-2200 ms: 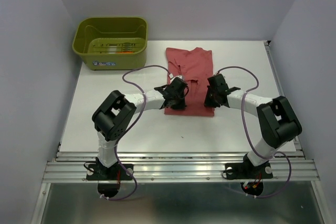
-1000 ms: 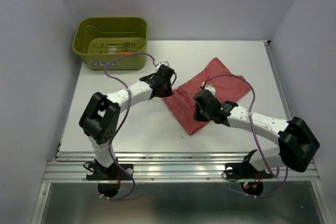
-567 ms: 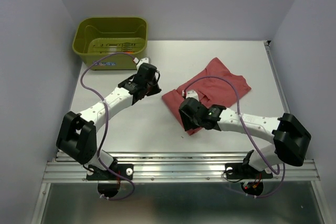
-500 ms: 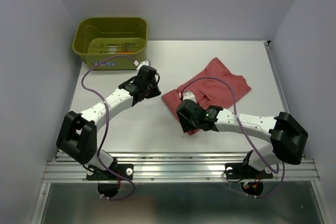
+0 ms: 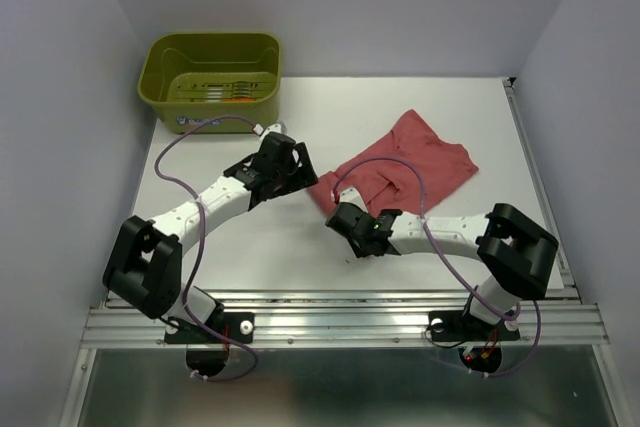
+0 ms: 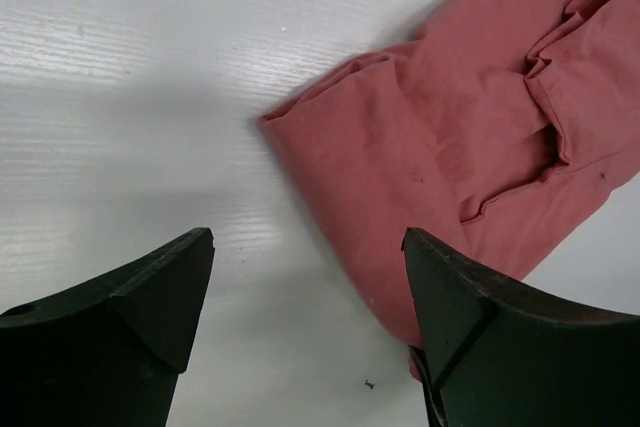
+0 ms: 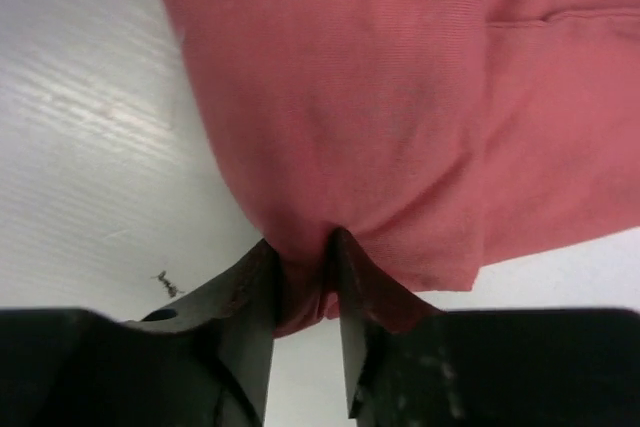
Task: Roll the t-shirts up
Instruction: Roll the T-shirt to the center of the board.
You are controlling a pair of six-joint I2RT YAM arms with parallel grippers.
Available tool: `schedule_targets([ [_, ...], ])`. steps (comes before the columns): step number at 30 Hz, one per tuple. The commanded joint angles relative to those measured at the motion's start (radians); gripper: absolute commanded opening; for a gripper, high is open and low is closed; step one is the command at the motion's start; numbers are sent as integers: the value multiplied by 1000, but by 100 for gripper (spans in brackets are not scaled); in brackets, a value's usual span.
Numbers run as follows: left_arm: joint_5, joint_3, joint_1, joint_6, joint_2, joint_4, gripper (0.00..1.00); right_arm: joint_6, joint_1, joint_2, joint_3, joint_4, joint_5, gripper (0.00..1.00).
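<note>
- Upper left of the top view: an olive-green basket [image 5: 235,119] stands at the far corner of the table [image 5: 250,247], well apart from the work.
- Left of centre: the left gripper [image 5: 295,169] hangs with its jaws spread wide and nothing between them. Its wrist view shows it [image 6: 307,247] over bare table, just beside the nearest corner of the t-shirt [image 6: 450,147].
- Centre: the right gripper [image 5: 347,220] has its fingers pinched tight on the shirt's lower edge. Its wrist view shows a tuck of rose-red cloth bunched between them [image 7: 305,247].
- Right of centre: the t-shirt [image 5: 420,162] lies slantwise across the table, rumpled, with a fold showing mid-cloth and no roll begun.
- Judgement: this looks like the laying-out step.
  - The free gripper would do best to take the corner beside it.
  - Both grippers could then draw that edge taut and lay the cloth flat.
  - A roll begun over those creases would likely turn out loose and crooked.
</note>
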Motion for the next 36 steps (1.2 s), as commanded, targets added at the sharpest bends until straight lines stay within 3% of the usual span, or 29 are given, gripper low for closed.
schedule_targets([
  [1,35,-49,2,-18,-52,78,90,26,5,-3,-17,67,22,19],
  [5,52,-91,4,-22,-55,115,90,40,5,-34,-31,103,22,6],
  [12,196,-135,4,-19,-5,190,92,47,5,-106,-37,146,-2,4],
  [28,263,-272,4,-87,116,445,99,95,5,-180,-57,181,-88,2],
  [36,283,-270,4,-139,201,552,86,104,5,-212,-79,180,-83,2],
])
